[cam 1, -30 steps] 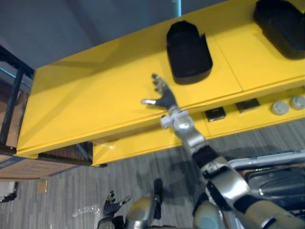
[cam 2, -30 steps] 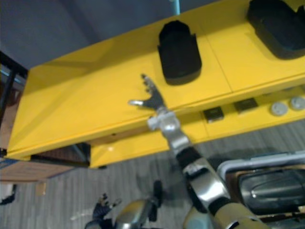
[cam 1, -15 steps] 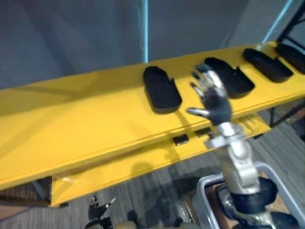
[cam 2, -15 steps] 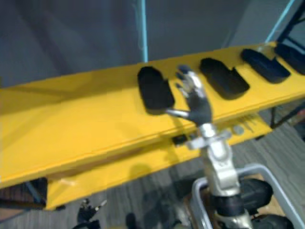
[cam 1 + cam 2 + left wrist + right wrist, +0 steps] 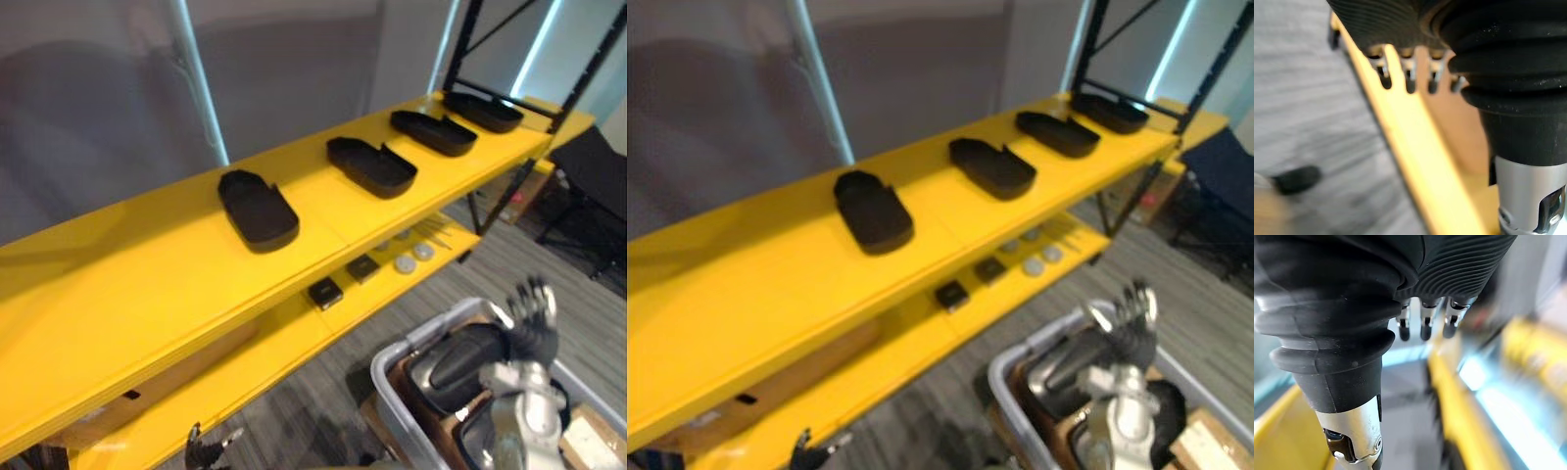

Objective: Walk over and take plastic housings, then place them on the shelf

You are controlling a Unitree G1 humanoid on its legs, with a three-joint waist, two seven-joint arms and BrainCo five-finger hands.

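Note:
Several black plastic housings lie in a row on the yellow shelf (image 5: 147,284): one at the left (image 5: 258,208), one in the middle (image 5: 371,164), and two further right (image 5: 432,130) (image 5: 485,111). More dark housings (image 5: 460,357) sit in a grey bin (image 5: 392,364) at the lower right. My right hand (image 5: 532,318) hovers open above that bin, fingers up, holding nothing. My left hand (image 5: 208,448) hangs low at the bottom edge, fingers relaxed, and its fingers (image 5: 1409,73) show beside a yellow shelf edge (image 5: 1415,161).
A lower yellow shelf (image 5: 245,382) carries small black blocks (image 5: 324,292) and grey discs (image 5: 405,262). Black rack posts (image 5: 466,44) rise at the shelf's far right end, with a dark chair (image 5: 588,181) beyond. Grey floor lies between the shelf and the bin.
The camera has swung, bringing more of the shelf's right end and the bin into view. My right hand has come away from the shelf top and moved sideways over the bin.

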